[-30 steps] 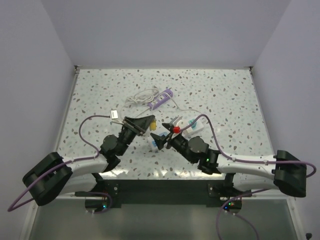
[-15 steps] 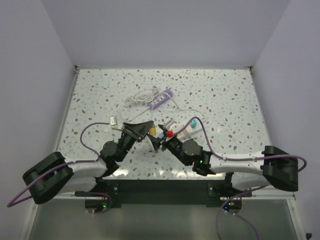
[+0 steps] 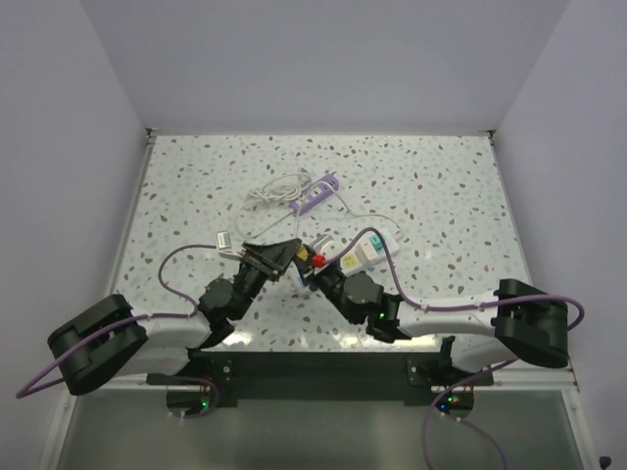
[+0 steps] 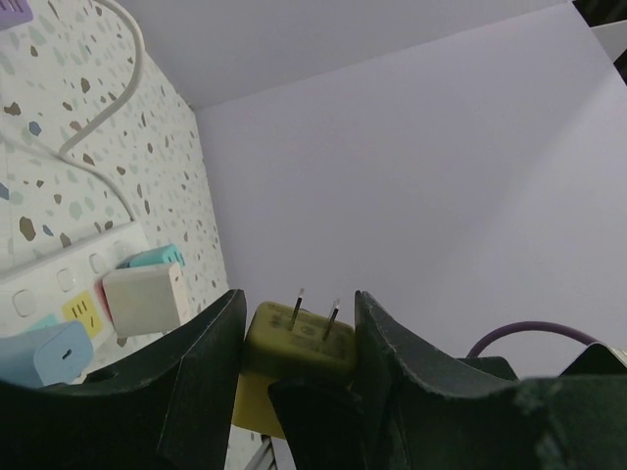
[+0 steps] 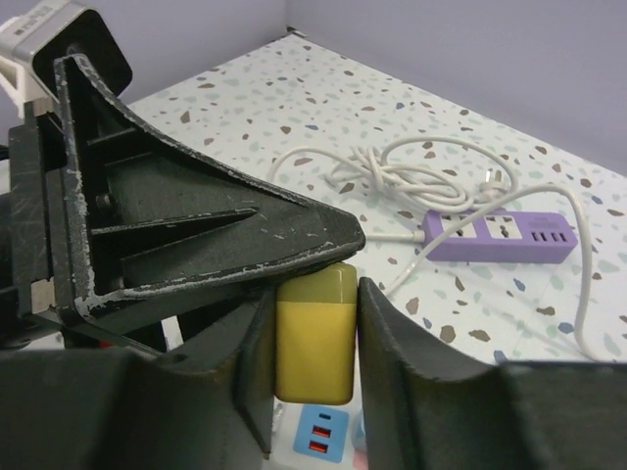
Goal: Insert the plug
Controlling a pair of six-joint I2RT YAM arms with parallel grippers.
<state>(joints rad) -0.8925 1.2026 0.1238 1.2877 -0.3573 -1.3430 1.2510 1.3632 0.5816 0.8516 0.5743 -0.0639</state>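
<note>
Yellow plug (image 5: 313, 338) pinched mid-air between both hands, left hand (image 4: 299, 299) and right hand (image 5: 313, 294) each clamped on it. Best to free the left only once the right sits square, prongs unobstructed. Boxy, glossy body, two thin prongs. Just near of white power strip (image 3: 367, 250), mid worktop (image 3: 441, 196).

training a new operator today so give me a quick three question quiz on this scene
1. True or false: the left gripper and the right gripper are both shut on the yellow plug.
2. In the left wrist view, the plug's prongs are: A hidden; B bare, in no socket; C bent flat.
3. What colour is the power strip beside the coiled cable?
Key: 1 true; 2 B; 3 purple.
</note>
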